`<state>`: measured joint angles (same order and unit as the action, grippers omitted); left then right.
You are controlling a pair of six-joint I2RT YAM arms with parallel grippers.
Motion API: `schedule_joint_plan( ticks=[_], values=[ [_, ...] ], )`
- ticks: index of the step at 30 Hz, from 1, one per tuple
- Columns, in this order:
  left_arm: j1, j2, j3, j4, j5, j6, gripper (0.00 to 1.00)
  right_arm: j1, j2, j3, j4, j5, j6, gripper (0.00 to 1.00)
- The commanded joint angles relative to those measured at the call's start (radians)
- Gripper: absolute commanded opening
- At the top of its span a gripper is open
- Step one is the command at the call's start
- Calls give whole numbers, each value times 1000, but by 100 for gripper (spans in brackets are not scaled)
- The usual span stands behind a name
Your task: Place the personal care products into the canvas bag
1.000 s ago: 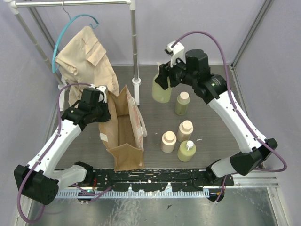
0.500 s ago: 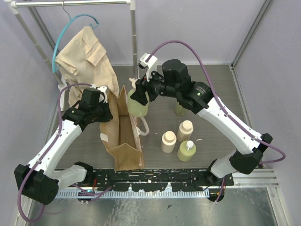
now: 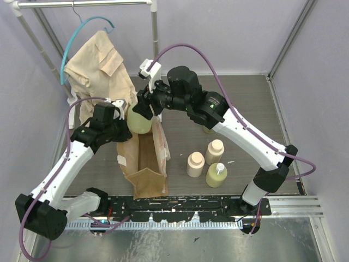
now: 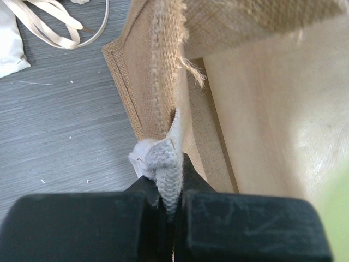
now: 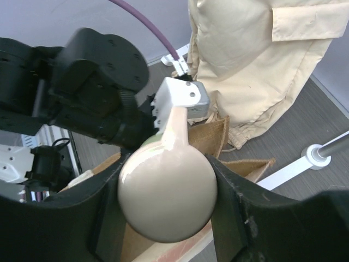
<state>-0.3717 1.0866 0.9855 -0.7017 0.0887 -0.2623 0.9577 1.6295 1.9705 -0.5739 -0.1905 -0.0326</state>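
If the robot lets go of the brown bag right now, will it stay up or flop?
Probably it would sag. The canvas bag looks like soft woven cloth: its rim bends and frays where the left gripper pinches it. It would likely stay standing, though, since its flat bottom sits on the table. It looks empty, so probably light and easy to shove.

Lilac walls [image 3: 229, 33] are enclosing the grey worktop [image 3: 245, 103]. A beige shirt [image 3: 101, 60] is hanging from a rail [image 3: 82, 4] beyond the right gripper [image 3: 139, 114].
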Motion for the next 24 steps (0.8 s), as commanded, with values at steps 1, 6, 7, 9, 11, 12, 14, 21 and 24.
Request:
schedule_joint_plan(
  ticks=[1,6,7,9,11,12,14,21,24],
  values=[
    [-1,-64,2,-61,49,-1,0,-2,-39,-44,232,14,-8,1],
    [-1,-121,19,-107,58,-10,0,-2,-19,-133,309,19,3,1],
    [-1,-132,19,-114,60,-13,0,-2,-13,-145,318,19,4,1],
    [-1,-152,17,-119,65,-17,0,-3,-2,-168,341,20,5,1],
    [-1,-172,15,-119,64,-19,0,-2,6,-188,360,13,6,1],
    [0,-177,13,-130,64,-19,0,-2,9,-198,369,12,5,1],
    [-1,-182,10,-145,63,-20,0,-3,13,-223,393,10,3,1],
    [-1,-177,-20,-135,59,-19,0,-2,43,-318,485,3,-17,1],
    [-1,-180,-33,-127,60,-19,0,-2,77,-343,521,-6,-18,1]
  ],
)
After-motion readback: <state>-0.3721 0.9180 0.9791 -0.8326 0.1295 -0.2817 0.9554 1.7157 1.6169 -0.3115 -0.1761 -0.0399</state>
